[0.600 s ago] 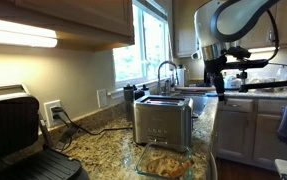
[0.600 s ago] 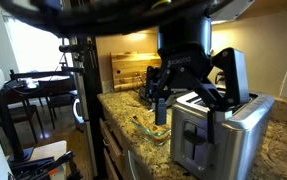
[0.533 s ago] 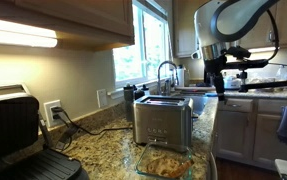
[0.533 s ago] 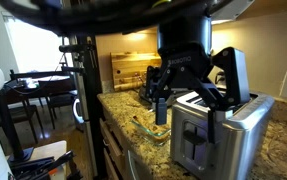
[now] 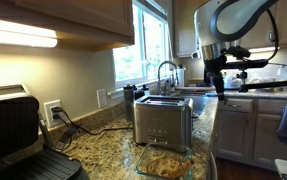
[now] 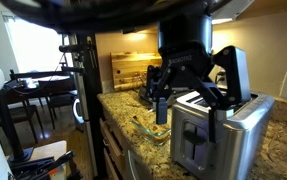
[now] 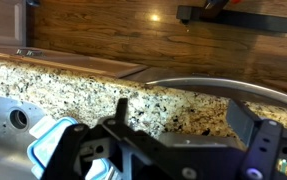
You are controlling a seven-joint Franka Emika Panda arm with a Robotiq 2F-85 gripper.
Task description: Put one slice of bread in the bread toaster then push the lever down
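Hand spread wide in the wrist view, two black fingers apart over speckled granite surface. A curved shiny rim runs just beyond them; cannot tell what it belongs to. Brown wood-plank floor past the edge of the surface.

In an exterior view the hand hangs close to the camera, black, fingers splayed in front of the bread toaster. In both exterior views the toaster is boxy, brushed steel, standing upright on the surface. Its front in an exterior view carries a row of small buttons, with any lettering too small to read.

Slice of bread, tan and rough-textured, lies with others alike in a clear glass dish on the surface just in front of the toaster. The dish is also seen beside the toaster, low and see-through.

Black hinged grill press stands open at the near end of the granite, well apart from the toaster. A white wall outlet with a dark cord sits behind it.

Farther back the hand hangs from a white arm beyond the toaster, near a curved faucet. Bright window behind, pale cabinets below, and a lit strip under the upper cabinet. Wooden cutting board leans on the far wall.
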